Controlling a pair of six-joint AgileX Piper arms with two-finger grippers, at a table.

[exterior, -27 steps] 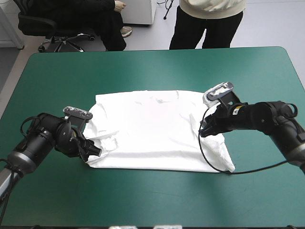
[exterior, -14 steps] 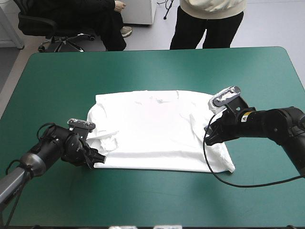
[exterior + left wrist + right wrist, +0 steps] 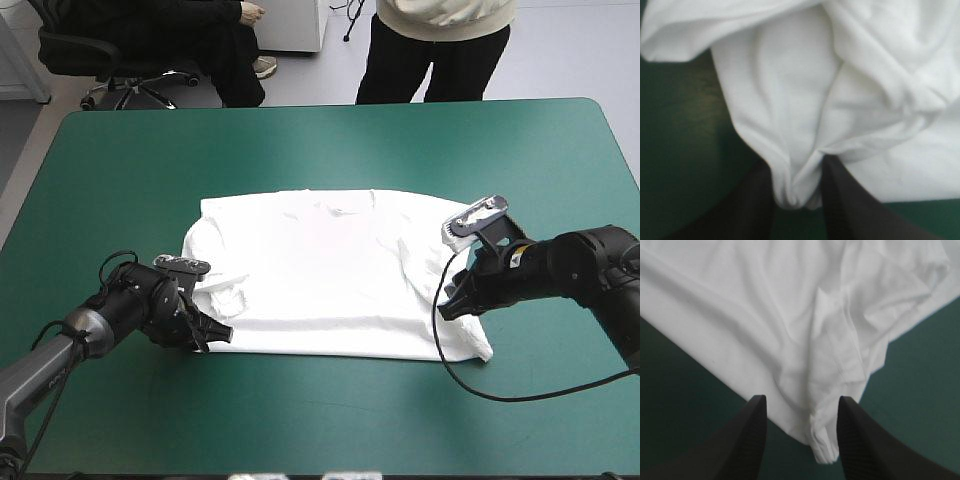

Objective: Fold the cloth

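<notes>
The white T-shirt [image 3: 320, 270] lies spread flat in the middle of the table, its left sleeve area rumpled. My left gripper [image 3: 218, 333] is low at the shirt's near-left corner. In the left wrist view, the black fingers [image 3: 752, 200] are closing around a bunched fold of the T-shirt [image 3: 840, 75], but the left gripper [image 3: 796, 165] is not yet shut on it. My right gripper [image 3: 448, 308] is over the shirt's right side, close to the near-right corner. In the right wrist view, the right gripper [image 3: 802, 400] is open, and a corner fold of the T-shirt [image 3: 765, 315] lies between its fingers.
The teal-green cover [image 3: 320, 420] shows on every side of the shirt, widest toward the near edge and the far corners.
The left gripper came down onto the shirt's near-left corner. The right gripper moved right and nearer along the right side. The shirt's left edge shifted slightly.
</notes>
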